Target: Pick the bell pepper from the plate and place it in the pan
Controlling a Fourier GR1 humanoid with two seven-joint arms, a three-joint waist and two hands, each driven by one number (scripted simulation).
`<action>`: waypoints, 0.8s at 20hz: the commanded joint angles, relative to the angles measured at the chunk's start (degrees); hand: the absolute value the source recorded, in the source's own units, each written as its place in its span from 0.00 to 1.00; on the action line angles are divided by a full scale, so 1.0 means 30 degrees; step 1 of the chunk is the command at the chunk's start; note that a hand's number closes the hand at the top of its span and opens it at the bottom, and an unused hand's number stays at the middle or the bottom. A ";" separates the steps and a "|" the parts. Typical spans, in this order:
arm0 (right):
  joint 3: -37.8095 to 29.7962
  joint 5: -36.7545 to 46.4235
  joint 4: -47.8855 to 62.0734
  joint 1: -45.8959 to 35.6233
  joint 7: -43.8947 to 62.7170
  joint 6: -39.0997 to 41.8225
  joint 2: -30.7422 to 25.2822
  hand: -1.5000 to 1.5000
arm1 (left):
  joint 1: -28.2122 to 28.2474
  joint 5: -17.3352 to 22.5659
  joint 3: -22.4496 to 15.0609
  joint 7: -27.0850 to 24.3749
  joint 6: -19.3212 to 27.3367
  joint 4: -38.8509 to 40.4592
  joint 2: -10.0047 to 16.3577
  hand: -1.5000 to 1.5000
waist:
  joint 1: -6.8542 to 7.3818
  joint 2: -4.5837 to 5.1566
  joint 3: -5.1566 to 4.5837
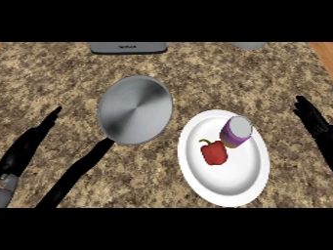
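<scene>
Plainly, nothing has been grasped yet: the bell pepper (214, 153) lies on the white plate (228, 189), stem up and a little to one side, and both hands hold nothing. The right hand (327, 139) shows at the view's right edge with its fingers straight and close together, pointing away from the robot. The left hand (23, 150) mirrors it at the left edge, equally flat and unoccupied; both look to be resting. From the right hand, the pepper sits inward, toward the robot's midline and slightly nearer the body than the fingertips, with the plate's rim between them. A purple jar (236, 132) with a pale lid shares the plate, touching or just beside the pepper on the side farther from the robot, so it stands near the path of a hand coming in from the right. I judge a reach would do best to come low and from the near side, to keep clear of the jar. The pan (135, 110) lies past the plate from the right hand, just beside the plate's inner rim, with its black handle (79, 173) trailing back toward the left hand. That layout probably keeps the carry short, since the pepper need only cross the rim into the pan.
</scene>
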 commanded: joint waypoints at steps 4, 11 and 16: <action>0.2648 -0.2472 -0.3476 -0.3235 -0.1286 0.3190 0.2799 0.00 | -0.0814 0.0479 0.1868 0.0170 0.1802 0.0776 -0.0787 0.50 | 0.1348 0.0277 0.0062; -0.0477 -0.2735 -0.2821 -0.1422 -0.3562 -0.2764 0.6575 1.00 | -0.0222 0.1711 0.3318 0.0831 0.2849 0.1128 -0.1389 0.50 | 0.0456 0.0334 0.0185; 0.0187 -0.1554 -0.3405 -0.0053 -0.8780 0.0474 0.5610 0.00 | -0.0023 0.0942 0.3574 0.1108 0.4040 0.0740 -0.2315 0.50 | 0.0436 0.0308 0.0084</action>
